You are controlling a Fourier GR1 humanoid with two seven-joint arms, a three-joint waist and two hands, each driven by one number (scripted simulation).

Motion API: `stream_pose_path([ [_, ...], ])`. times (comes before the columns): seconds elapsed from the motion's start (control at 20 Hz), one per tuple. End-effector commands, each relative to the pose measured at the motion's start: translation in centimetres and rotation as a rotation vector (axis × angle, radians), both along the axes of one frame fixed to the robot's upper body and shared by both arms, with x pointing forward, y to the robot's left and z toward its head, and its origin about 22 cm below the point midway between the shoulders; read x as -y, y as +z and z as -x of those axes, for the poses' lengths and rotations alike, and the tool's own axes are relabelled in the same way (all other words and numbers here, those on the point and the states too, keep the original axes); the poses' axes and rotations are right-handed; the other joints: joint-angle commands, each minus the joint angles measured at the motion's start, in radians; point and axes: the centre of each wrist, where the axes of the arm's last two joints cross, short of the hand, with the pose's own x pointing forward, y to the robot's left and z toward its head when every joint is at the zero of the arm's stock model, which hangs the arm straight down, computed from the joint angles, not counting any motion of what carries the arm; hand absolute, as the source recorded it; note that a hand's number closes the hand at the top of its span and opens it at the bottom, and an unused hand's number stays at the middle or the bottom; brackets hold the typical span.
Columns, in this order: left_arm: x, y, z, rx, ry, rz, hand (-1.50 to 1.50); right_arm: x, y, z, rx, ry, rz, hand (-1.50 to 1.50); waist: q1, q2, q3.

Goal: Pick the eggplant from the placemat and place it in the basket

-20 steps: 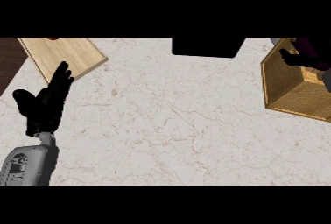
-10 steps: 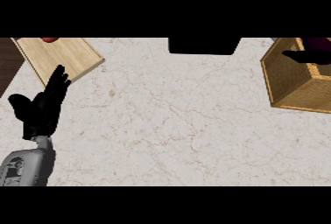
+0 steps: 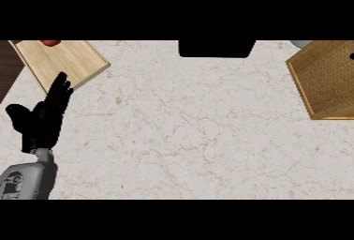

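Left hand (image 3: 43, 119) resting with fingers spread on worktop (image 3: 194, 136), right hand and eggplant unseen; probably placing in basket (image 3: 325, 79).

We take this for a kitchen. The worktop (image 3: 200, 126) is pale marbled stone with thin reddish veins, the sort found on a kitchen counter. At its far left corner lies a wooden cutting board (image 3: 62, 61) with something red (image 3: 50, 43) at its top edge, and at the far right stands a woven basket (image 3: 325, 79). Dark wood (image 3: 5, 65) shows past the left edge.
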Motion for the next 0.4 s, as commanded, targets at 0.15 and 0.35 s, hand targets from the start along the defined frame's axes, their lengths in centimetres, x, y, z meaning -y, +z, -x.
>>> stream_pose_path([
  [0.15,0.8,1.7,-0.8,-0.005,-0.009,-0.002,0.0,7.0,-0.1,6.5,0.009,-0.007,-0.078,-1.5,0.005,0.008,0.005],
  [0.35,0.8,0.7,-0.9,0.002,-0.013,0.008,0.0,8.3,-0.3,8.2,0.024,0.042,-0.114,-1.5,0.004,0.006,0.004],
])
